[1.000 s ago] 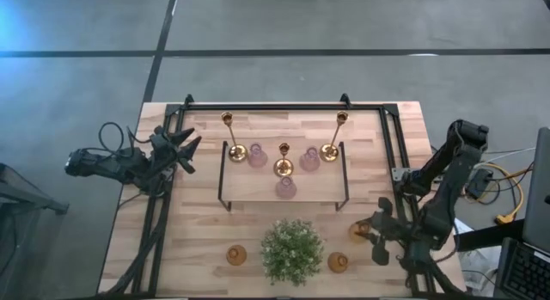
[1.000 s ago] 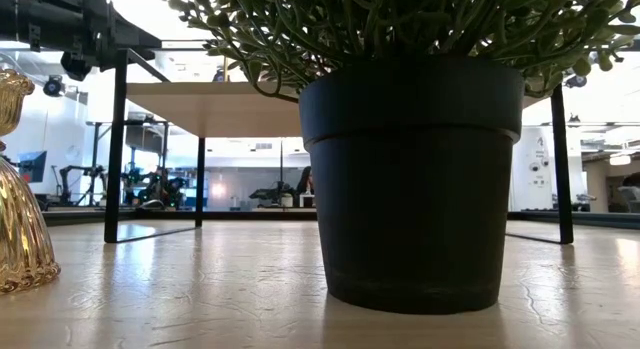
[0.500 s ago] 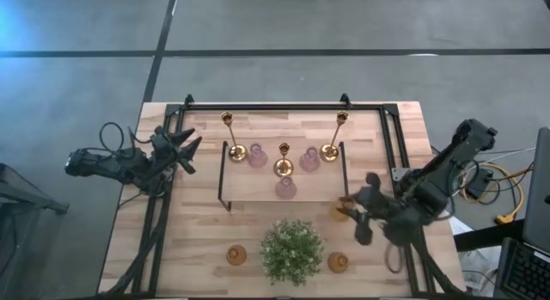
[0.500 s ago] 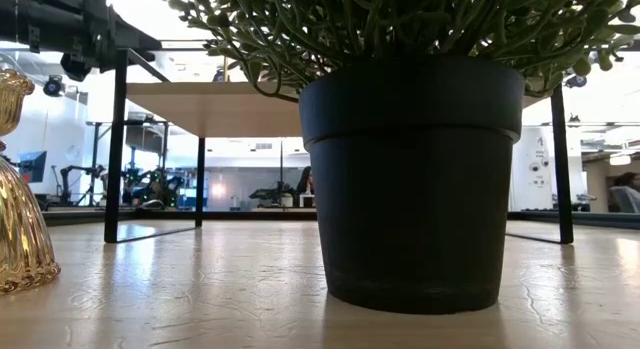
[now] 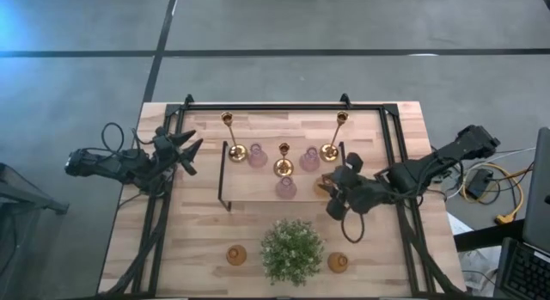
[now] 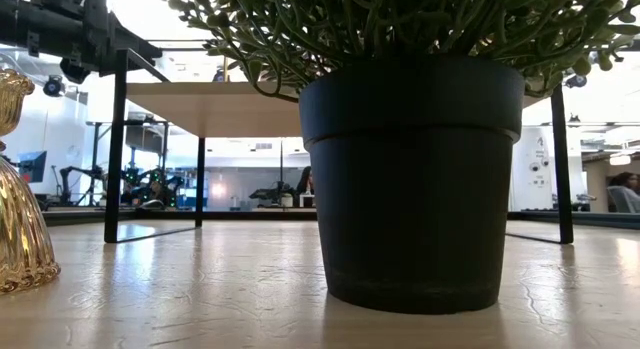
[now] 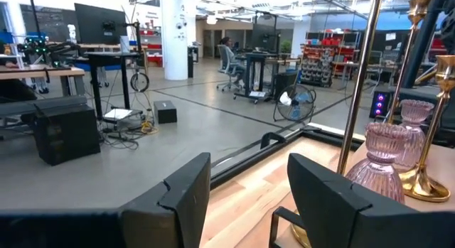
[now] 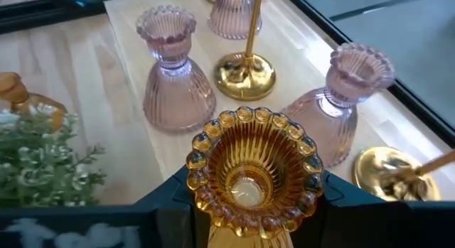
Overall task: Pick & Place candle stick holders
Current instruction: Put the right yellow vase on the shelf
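Note:
An amber glass candle stick holder (image 8: 252,170) stands upright between the fingers of my right gripper (image 5: 330,185), over the near right corner of a low shelf (image 5: 249,186). On the shelf are three brass sticks (image 5: 284,159) and three pink glass holders (image 5: 285,188). Two more amber holders (image 5: 236,254) (image 5: 338,263) rest on their bases on the table near the front. My left gripper (image 7: 245,198) waits open at the table's left edge, pointing level at the shelf. My right gripper pinches the amber holder's body just below its beaded rim (image 8: 206,205), one dark finger (image 8: 167,202) on each side. The fingers slant down from the table's right. The holder is upright and lifted clear, its open top up.
A bushy green plant in a black pot (image 5: 292,250) stands at the near middle, between the two amber holders. A black frame (image 5: 258,103) runs around the table's far and side edges. Bare wood lies left and right of the shelf.
My right gripper has carried the amber holder from the table's near right up and toward the far left, to the shelf's right corner, and the arm has swung round with it. The holder has stayed upright in the hold.

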You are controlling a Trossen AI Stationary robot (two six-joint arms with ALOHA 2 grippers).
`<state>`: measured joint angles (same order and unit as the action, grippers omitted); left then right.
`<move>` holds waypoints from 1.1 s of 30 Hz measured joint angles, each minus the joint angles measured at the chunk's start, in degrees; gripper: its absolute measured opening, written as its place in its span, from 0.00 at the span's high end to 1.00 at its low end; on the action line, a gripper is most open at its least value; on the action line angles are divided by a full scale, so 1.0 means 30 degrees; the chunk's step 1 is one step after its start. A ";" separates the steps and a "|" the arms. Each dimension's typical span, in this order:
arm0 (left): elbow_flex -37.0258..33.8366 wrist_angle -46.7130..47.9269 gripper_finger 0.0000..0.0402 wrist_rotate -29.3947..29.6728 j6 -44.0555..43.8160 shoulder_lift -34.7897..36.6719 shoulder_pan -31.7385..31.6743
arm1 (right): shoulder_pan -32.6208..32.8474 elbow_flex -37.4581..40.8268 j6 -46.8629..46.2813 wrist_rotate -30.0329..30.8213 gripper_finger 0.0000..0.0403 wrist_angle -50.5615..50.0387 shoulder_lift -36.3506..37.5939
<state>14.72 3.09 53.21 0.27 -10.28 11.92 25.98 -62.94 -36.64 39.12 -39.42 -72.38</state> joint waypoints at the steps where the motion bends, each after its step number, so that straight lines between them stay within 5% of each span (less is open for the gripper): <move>1: 0.0000 0.0000 0.52 0.0000 0.0000 0.0000 0.0006 | -0.0111 0.0260 0.0198 -0.0017 0.70 0.0407 0.0003; 30: 0.0000 -0.0014 0.52 0.0000 -0.0022 0.0000 0.0004 | -0.0540 0.2931 -0.1014 -0.0318 0.70 0.1763 0.0706; 33: 0.0000 -0.0014 0.52 0.0000 -0.0029 0.0000 0.0007 | -0.0547 0.2957 -0.0928 -0.0102 0.62 0.1655 0.0710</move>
<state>14.72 3.05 53.21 0.19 -10.28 11.94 24.34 -54.07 -39.43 38.82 -34.45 -70.25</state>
